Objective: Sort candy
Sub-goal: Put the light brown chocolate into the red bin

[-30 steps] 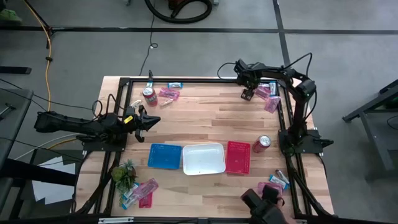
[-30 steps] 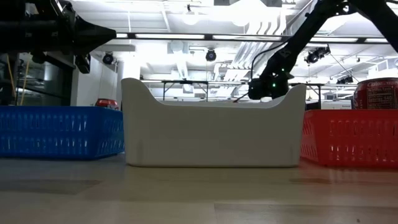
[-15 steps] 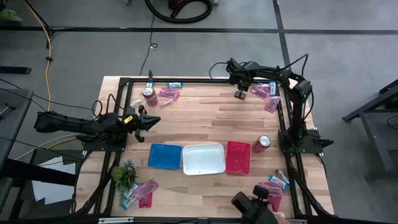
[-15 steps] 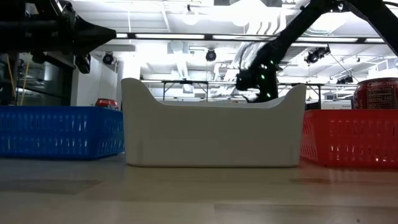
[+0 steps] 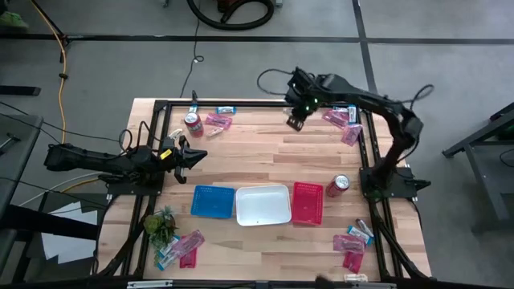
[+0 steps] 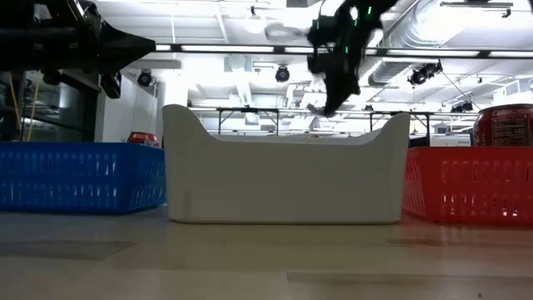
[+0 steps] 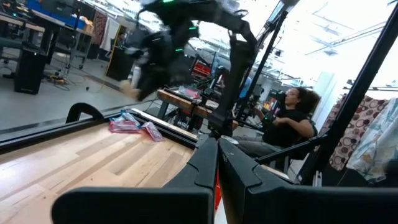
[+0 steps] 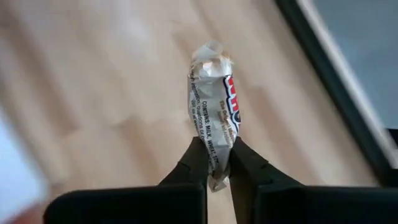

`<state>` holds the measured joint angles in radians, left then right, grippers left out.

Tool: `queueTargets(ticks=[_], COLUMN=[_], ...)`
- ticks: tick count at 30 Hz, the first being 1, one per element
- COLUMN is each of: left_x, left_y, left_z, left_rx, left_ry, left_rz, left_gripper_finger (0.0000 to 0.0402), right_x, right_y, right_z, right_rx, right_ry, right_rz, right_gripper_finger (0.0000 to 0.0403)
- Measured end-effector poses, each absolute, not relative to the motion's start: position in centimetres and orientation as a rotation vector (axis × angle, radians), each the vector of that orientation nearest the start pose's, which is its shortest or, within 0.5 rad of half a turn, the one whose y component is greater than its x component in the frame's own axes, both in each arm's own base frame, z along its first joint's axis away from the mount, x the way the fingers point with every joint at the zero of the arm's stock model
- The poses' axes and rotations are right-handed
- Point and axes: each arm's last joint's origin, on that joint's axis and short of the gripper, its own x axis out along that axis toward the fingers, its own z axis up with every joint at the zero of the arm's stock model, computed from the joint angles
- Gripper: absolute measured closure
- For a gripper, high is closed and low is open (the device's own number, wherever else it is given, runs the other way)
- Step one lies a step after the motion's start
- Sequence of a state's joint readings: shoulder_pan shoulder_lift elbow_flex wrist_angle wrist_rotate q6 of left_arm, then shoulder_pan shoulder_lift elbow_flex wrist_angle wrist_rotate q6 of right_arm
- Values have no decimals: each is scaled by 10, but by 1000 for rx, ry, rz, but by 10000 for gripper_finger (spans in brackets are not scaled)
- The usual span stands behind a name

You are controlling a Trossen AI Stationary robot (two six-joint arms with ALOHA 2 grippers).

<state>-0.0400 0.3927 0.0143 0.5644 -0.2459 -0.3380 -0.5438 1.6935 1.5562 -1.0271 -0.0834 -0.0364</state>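
Silver-white and crinkled, the small wrapped candy bar [image 8: 213, 127] with a red logo edged in dark blue hangs pinched by one end in my right claw [image 5: 295, 122], raised over the far side of the pale wooden counter [image 5: 265, 152]. With so little wrapper between the tips, I judge a fast swing toward the blue, white and red plastic trays [image 5: 257, 204] could shake it loose. My left claw [image 5: 195, 155] waits closed and empty at the counter's left edge.

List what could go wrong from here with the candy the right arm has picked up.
1. The right tool pinches only the lower end of the wrapped candy; the packet could slip out in transit.
2. The three trays sit edge to edge, so a slightly off release may land it in the wrong one.
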Motion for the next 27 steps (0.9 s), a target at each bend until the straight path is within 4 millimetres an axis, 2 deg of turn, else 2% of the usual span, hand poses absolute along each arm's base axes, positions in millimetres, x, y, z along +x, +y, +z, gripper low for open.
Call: queueTargets(ticks=[6,10,13,18,27], left_x=[120,120,120,120,120], left_y=[2,2,2,2,2], left_z=[187,187,187,187,187], left_rx=[-362,-362,-362,-362,-362], left_ry=[-217,-217,-217,-216,-217], left_rz=[172,173,172,173,172], left_gripper_finger=[401,401,401,401,401], right_x=[306,311,307,292,255], right_y=[-84,-23,16,69,147], right_z=[334,336,333,329,328], right_rx=[383,337,317,307,273], right_ry=[1037,1052,1093,1139,1135], right_rz=[-348,-367,-396,-416,-365], right_gripper_finger=[398,400,400,401,402])
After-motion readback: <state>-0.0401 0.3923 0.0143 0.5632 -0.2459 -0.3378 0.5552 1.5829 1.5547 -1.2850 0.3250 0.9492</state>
